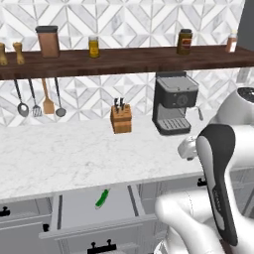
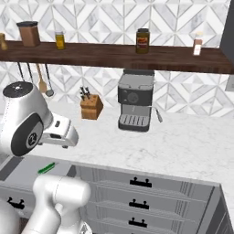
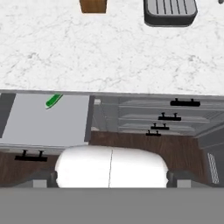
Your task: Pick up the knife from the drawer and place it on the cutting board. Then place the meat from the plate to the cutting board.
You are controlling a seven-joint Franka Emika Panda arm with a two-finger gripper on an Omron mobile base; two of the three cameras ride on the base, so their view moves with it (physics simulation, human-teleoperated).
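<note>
- The knife lies in the drawer, which stands pulled out below the marble counter; its bright green handle sits near the drawer's back edge, about midway between the side walls, and the blade is too small to make out.
- In the hand view the knife shows at the drawer's upper edge, just under the counter lip, with the drawer floor bare around it.
- The gripper's fingers stand wide apart and hold nothing; the hand looks down from above the counter front and is well apart from the knife.
- The step in hand, as I judge it, is the first one: reaching for the knife. Nothing has been lifted yet.
- The next move calls for bringing the hand down and over to the left into the drawer, lining the fingers across the slim handle, and closing on it without scraping the drawer's side wall or the counter overhang.
- The knife block and the coffee machine stand at the back of the counter, away from the path.
</note>
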